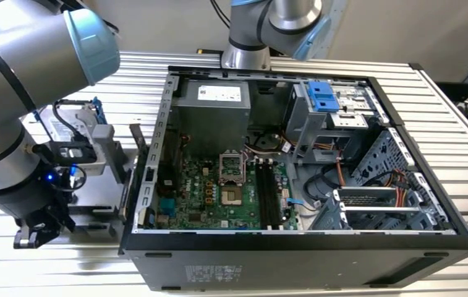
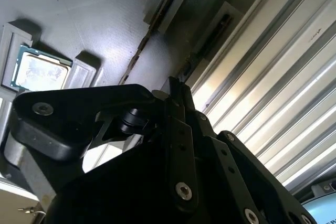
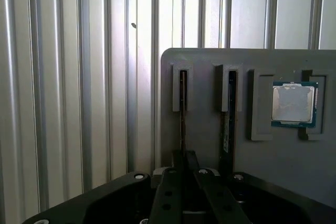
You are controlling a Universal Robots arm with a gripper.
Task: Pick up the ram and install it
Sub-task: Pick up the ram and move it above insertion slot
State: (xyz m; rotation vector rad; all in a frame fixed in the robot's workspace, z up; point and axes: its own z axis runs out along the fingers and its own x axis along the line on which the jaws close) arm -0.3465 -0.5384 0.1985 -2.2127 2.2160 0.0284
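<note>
The ram (image 3: 182,108) is a thin stick standing on edge in a slot of a grey holder plate (image 3: 210,66). It also shows in the second wrist view (image 2: 210,40). My gripper (image 3: 185,156) sits at about the stick's middle, its fingers drawn together on the edge, and the stick is still in its slot. In the second wrist view the gripper (image 2: 177,90) lines up with that same stick. In the exterior view the gripper (image 1: 34,235) hangs low at that view's left, beside the open computer case (image 1: 300,238). Long black memory slots (image 1: 268,195) lie on the motherboard.
A second stick (image 3: 227,124) stands in the neighbouring slot. A processor chip (image 3: 294,103) lies in a pocket of the same plate. Ribbed metal table (image 3: 79,103) surrounds the holder. Another arm's base (image 1: 246,55) stands behind the case.
</note>
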